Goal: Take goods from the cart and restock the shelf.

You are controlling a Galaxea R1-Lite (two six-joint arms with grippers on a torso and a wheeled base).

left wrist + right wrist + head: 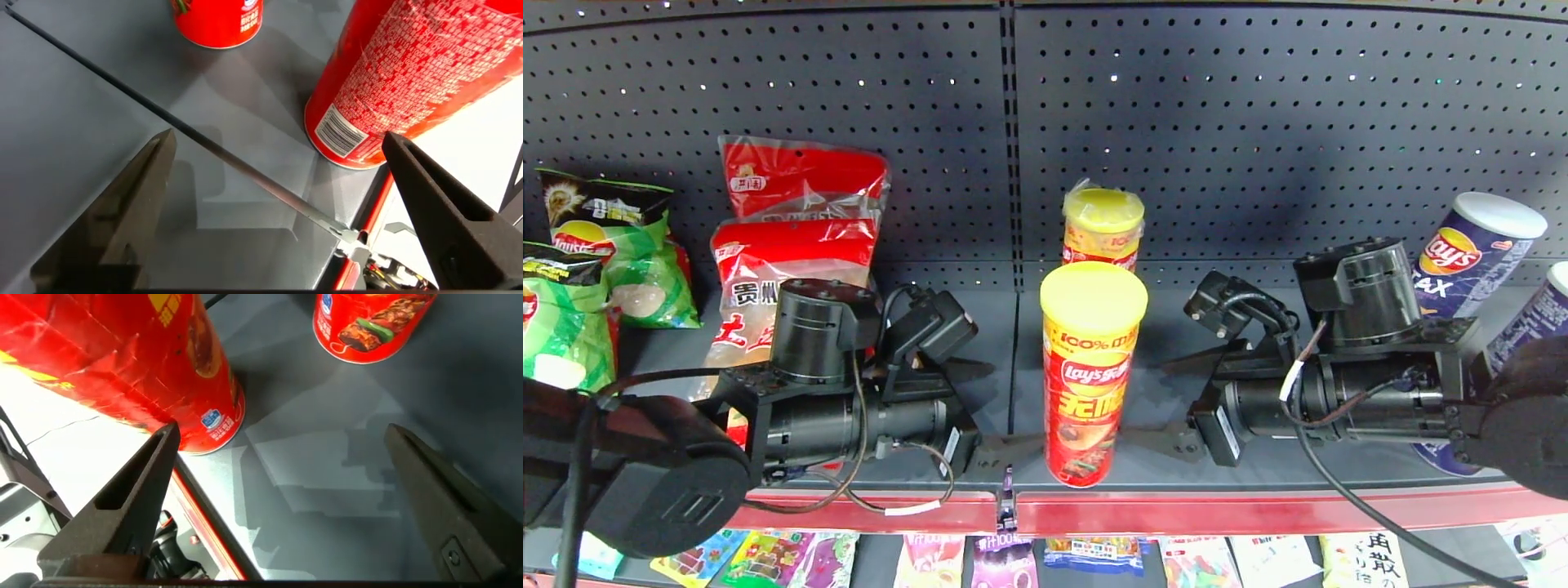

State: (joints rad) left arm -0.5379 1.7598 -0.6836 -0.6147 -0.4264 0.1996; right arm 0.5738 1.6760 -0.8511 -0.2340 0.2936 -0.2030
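A: L gripper (278,137), fingers spread wide, nothing in them?
B: Yep, same w/ R gripper (282,429). Both lay low on the shelf (1258,465), flanking the red can (1092,371).
A: And the can itself?
B: Stood upright near the front edge, in line w/ a second can (1103,224) behind, a fingertip of each gripper against its sides. Prob. placed to front the row; jaws wide so pulling away wouldn't tip it.
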